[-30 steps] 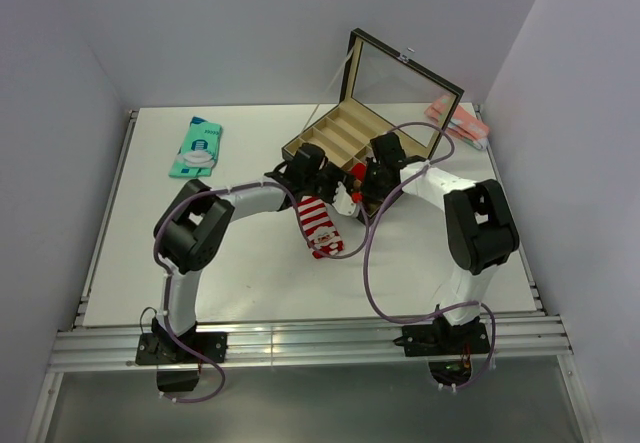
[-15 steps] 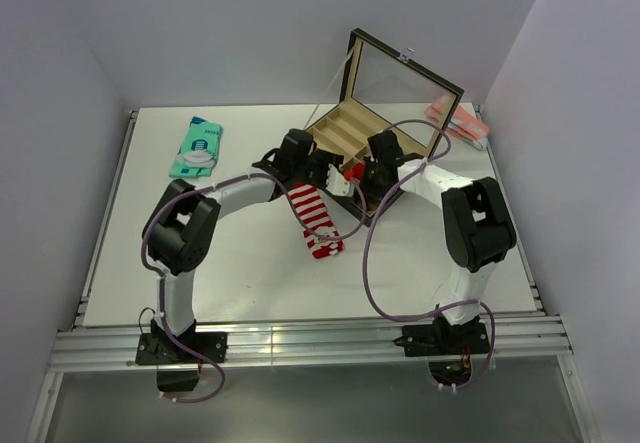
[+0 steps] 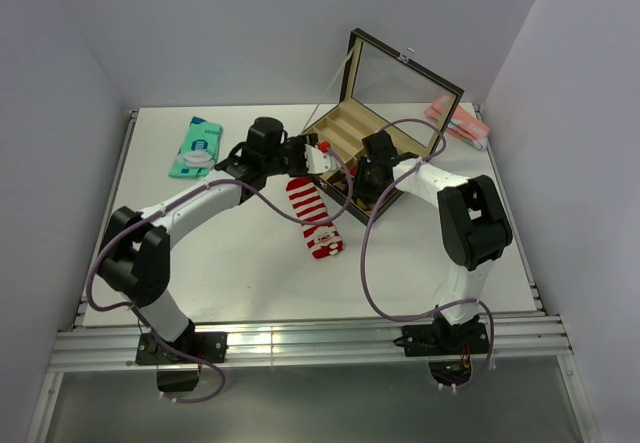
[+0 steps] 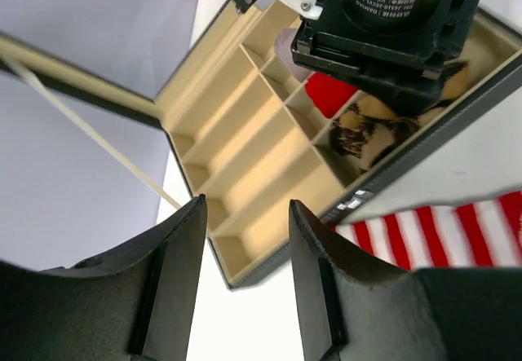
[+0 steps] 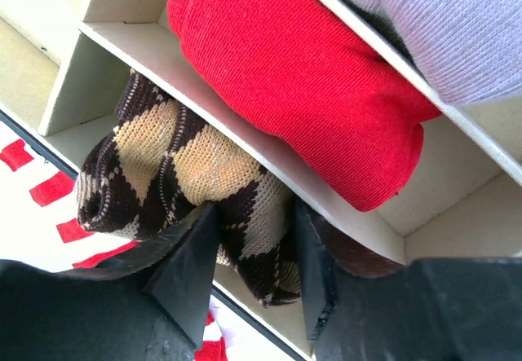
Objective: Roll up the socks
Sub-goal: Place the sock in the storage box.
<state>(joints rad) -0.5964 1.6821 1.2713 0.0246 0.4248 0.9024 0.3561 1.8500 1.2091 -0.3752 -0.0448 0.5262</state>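
The red-and-white striped Santa sock lies flat on the table in front of the box; it also shows in the left wrist view. The brown argyle sock sits rolled in a front compartment of the compartment box, and shows in the left wrist view too. My right gripper reaches into that compartment with its jaws part open around the argyle sock; in the top view it is at the box's front right. My left gripper is open and empty, above the table left of the box.
A plain red roll and a lilac roll fill the neighbouring compartments. The box's glass lid stands open behind. A teal packet lies at the back left, a pink packet at the back right.
My left gripper has drawn back up and to the left, away from the striped sock, and its arm has stretched out. The striped sock now lies uncovered. The right gripper stayed at the box.
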